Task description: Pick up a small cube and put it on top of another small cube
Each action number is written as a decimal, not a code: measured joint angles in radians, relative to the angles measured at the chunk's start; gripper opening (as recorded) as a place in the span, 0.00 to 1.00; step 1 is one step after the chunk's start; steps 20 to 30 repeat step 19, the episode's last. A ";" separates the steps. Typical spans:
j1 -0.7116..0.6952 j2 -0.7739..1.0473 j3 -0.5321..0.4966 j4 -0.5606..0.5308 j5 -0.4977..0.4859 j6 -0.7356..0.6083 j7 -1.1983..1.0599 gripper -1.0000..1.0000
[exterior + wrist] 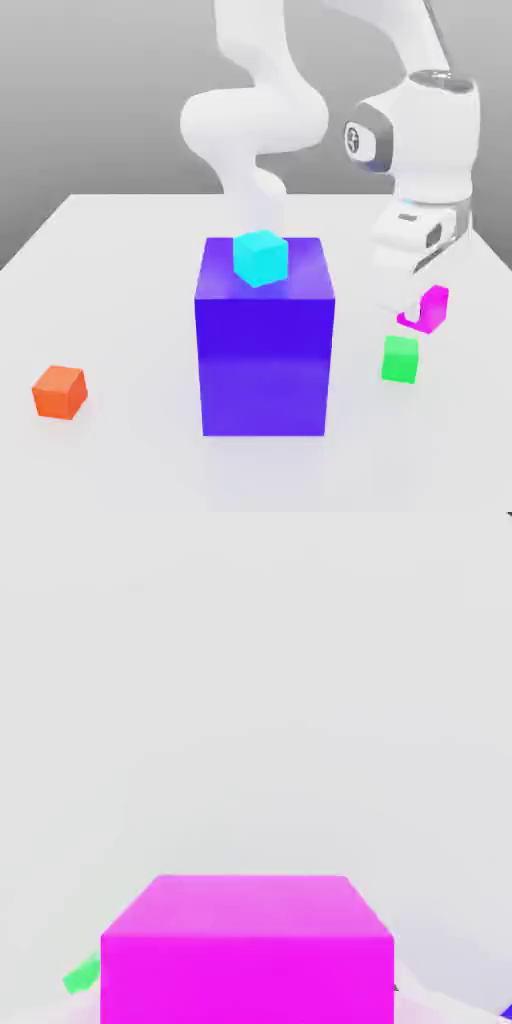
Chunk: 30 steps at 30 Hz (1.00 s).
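1. The gripper [418, 305] pinches the magenta cube [427, 308], its fingers pressed onto it, and the cube hangs clear of the white table [120, 300].
2. In the exterior view the green cube [400, 358] rests on the table at about seven o'clock from the held cube, near it and lower.
3. To do this step well, I judge the arm should carry the magenta cube squarely over the green cube [82, 974], match their edges, lower until the faces meet, then release.
4. The big blue-violet block [265, 338], topped by a cyan cube [261, 257], stands at nine o'clock; an orange cube [60, 390] lies well apart.
5. A small round emblem [352, 138] marks the arm; its writing cannot be read.
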 joint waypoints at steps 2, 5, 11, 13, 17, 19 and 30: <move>0.041 -0.015 0.029 -0.026 0.011 -0.003 -0.001 0.00; 0.018 -0.011 0.029 -0.072 -0.029 0.022 -0.019 0.00; -0.044 0.122 0.055 -0.073 -0.146 0.151 0.053 0.00; -0.061 0.176 0.055 -0.072 -0.207 0.201 0.096 0.00; -0.080 0.257 0.035 -0.072 -0.324 0.274 0.176 1.00; -0.080 0.257 0.035 -0.072 -0.324 0.274 0.176 1.00; -0.080 0.257 0.035 -0.072 -0.324 0.274 0.176 1.00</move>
